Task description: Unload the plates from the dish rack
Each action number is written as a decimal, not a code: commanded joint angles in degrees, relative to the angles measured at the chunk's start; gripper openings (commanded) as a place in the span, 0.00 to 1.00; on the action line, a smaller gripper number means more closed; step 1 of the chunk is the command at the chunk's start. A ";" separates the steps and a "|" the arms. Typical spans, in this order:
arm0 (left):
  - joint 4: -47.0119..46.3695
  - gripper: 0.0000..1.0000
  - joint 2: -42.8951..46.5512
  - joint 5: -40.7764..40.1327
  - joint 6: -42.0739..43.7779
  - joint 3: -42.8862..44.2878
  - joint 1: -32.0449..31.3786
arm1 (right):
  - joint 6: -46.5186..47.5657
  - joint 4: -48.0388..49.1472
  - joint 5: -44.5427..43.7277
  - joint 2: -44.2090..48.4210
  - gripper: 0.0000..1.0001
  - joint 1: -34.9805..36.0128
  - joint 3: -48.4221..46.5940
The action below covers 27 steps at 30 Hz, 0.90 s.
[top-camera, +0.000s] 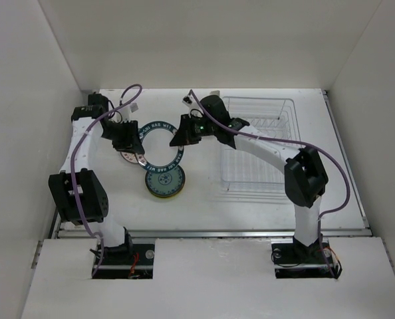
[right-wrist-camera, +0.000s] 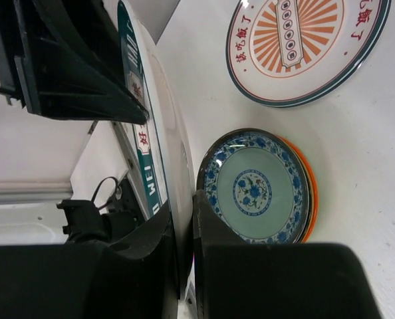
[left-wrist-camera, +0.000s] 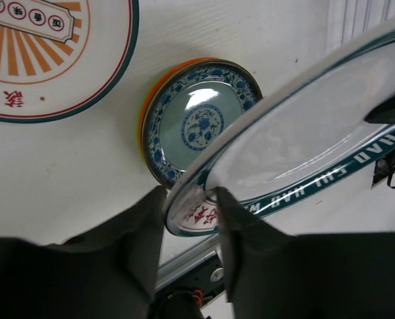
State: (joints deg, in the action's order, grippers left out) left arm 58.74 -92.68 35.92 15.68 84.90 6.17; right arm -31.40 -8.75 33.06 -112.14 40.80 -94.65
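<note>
Handover of the white plate point(left-wrist-camera: 304, 133) with the teal lettered rim, carried tilted in the air over the left-centre of the tabletop point(top-camera: 204, 206) by 2 claws at once. The left claw point(left-wrist-camera: 191, 206) was narrowed onto 1 side of the rim and the right claw point(right-wrist-camera: 183, 219) pinched tight on the opposite side. The rack point(top-camera: 259, 100), towards the far right corner, showed no plate from above. Below lay a stack point(top-camera: 164, 181) topped by a blue-patterned plate and, nearer the left edge, an orange-centred plate point(left-wrist-camera: 44, 46).

Hazards, as judged: each hold covered only a sliver of glossy rim – if the right claw released before the left one was firm, the plate could pivot and drop onto the stack. Opposed pulls from both arms could twist it free.
</note>
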 commanded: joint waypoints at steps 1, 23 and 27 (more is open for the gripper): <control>0.23 0.28 1.10 2.92 0.49 1.76 0.24 | -2.35 8.40 5.70 0.87 0.00 0.95 -0.71; 20.54 0.00 1.63 26.74 11.65 8.09 2.09 | -2.35 4.97 5.96 -6.42 0.14 1.48 -5.45; 20.54 0.00 1.01 27.89 9.91 8.61 3.22 | -2.35 4.36 5.96 -6.95 0.26 1.48 -5.98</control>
State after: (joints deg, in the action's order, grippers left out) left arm 72.27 -92.86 46.76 26.30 90.63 11.11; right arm -33.30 -6.42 40.58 -116.92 39.48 -98.17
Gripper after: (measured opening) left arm 0.107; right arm 0.263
